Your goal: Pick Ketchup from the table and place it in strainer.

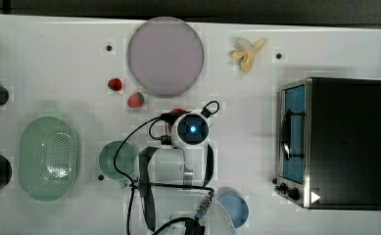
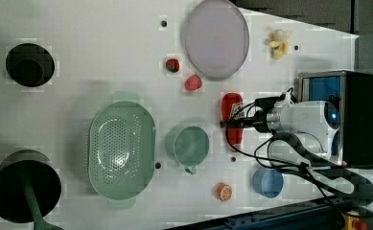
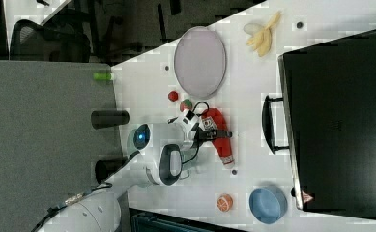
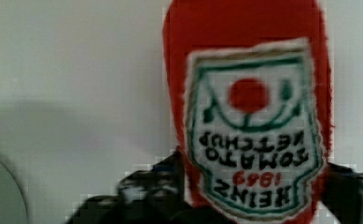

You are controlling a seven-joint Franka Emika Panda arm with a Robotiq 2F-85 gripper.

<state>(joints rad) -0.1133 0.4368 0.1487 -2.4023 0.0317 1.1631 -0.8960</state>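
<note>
Ketchup (image 4: 244, 88), a red fabric toy bottle with white label, is lying between the gripper (image 4: 251, 196) jaws, which are straddling it, grip unconfirmed; likely light, squashy, slippery; best grasped mid-body.

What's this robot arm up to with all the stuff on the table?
The arm's gripper is down at a red ketchup bottle lying on the white table, with a finger on either side of it. The bottle has not been lifted. The pale green strainer where it belongs sits empty, past a green cup toward the left view's left.
</note>
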